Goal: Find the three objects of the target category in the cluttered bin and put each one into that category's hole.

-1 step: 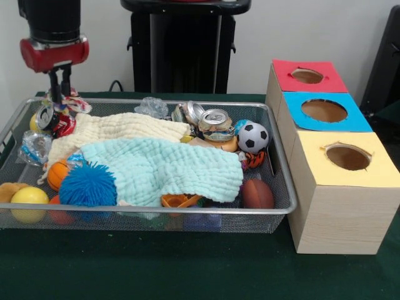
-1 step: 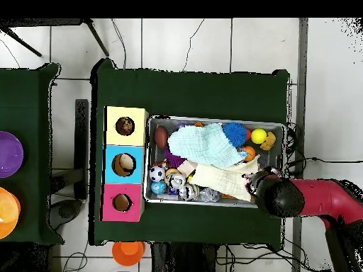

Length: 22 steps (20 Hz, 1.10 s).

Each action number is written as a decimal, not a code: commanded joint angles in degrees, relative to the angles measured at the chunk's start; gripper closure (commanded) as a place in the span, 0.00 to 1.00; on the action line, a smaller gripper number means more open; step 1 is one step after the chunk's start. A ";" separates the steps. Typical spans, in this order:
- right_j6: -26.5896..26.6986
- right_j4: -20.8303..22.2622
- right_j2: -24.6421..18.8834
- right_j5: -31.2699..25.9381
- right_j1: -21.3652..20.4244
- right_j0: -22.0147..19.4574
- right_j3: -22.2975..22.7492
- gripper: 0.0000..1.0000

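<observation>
A wire mesh bin (image 1: pixel 156 211) (image 2: pixel 213 118) holds mixed clutter. A crushed red and black can (image 1: pixel 52 120) lies in its far left corner, and my gripper (image 1: pixel 59 99) (image 2: pixel 253 181) hangs right over it, at or just above its top. Two crushed silver cans (image 1: pixel 215 122) (image 1: pixel 192 112) sit at the back middle, seen from overhead as the can cluster (image 2: pixel 183 188). Beside the bin stands a wooden box with a red-topped hole (image 1: pixel 307 75) (image 2: pixel 121 202), a blue-topped hole (image 1: pixel 324 110) (image 2: pixel 123 164) and a yellow-topped hole (image 1: pixel 347 156) (image 2: pixel 125 126).
A pale blue cloth (image 1: pixel 169 169) (image 2: pixel 205 144) and a cream cloth (image 1: pixel 119 130) cover much of the bin. Around them lie a blue spiky ball (image 1: pixel 87 185), a yellow ball (image 1: pixel 28 197), a mini soccer ball (image 1: pixel 253 137), a brown football (image 1: pixel 257 194) and crumpled plastic (image 1: pixel 151 106).
</observation>
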<state>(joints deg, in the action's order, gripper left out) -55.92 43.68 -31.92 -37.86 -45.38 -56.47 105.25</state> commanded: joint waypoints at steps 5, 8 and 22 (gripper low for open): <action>-12.46 -12.28 0.08 -0.77 -5.49 6.07 8.45 1.00; -14.20 -17.02 -0.16 1.30 -7.72 6.86 10.63 1.00; -25.82 -38.22 1.33 17.11 -10.48 18.52 17.95 1.00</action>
<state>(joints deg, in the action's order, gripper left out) -58.13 13.03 -31.54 -29.40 -55.60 -43.43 117.36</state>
